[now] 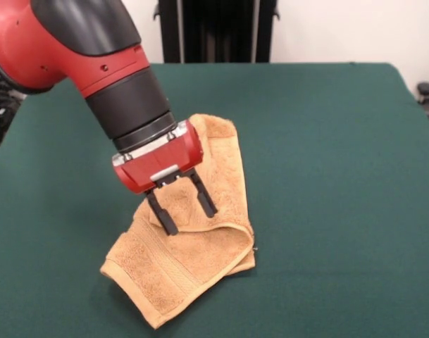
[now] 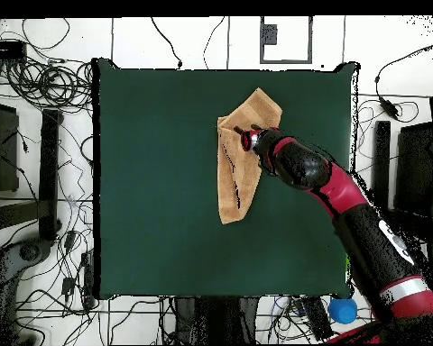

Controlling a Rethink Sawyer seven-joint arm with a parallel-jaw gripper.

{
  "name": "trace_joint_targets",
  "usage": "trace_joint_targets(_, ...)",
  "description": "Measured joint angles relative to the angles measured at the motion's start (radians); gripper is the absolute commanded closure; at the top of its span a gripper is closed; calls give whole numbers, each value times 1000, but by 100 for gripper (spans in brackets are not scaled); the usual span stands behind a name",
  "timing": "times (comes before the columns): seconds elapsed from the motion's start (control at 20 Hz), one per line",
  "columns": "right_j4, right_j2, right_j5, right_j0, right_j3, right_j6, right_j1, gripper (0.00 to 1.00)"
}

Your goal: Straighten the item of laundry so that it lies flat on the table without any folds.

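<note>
From the front, a table (image 1: 341, 141) covered in dark green cloth is seen filling most of the picture, backed by a pale wall and a dark stand at the top. The towel (image 1: 179, 267) — orange-tan terry — is found left of the middle, towards the near edge. It is folded over itself: a long part runs away towards the robot, while a wider flap with a woven band is spread at the near end, and a rolled crease crosses between them. The red and black arm (image 1: 80, 49) is brought down from the upper left, and the gripper (image 1: 188, 213) is held over the crease with its two dark fingers (image 1: 163, 213) parted and nothing between them; whether the tips touch the cloth cannot be told.

From overhead, the green table (image 2: 148, 180) is shown ringed by a white floor strewn with black cables (image 2: 40, 81), and a blue ball (image 2: 343, 310) lies beside the robot's base. The towel (image 2: 234, 194) is seen as a narrow, folded strip right of the table's middle, nearer the far edge, with the gripper (image 2: 247, 139) above its upper part — its fingers are too small to judge here.
</note>
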Motion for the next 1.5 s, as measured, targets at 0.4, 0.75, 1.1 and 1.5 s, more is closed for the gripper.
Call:
trace_joint_targets(0.4,-3,-2,77,19,0,0,-4,0)
trace_joint_targets(0.75,-15,-12,103,34,-4,0,-5,0)
trace_joint_targets(1.1,-20,-30,118,50,-26,0,-6,0)
trace_joint_targets(1.5,-31,-73,120,48,-54,0,-16,0)
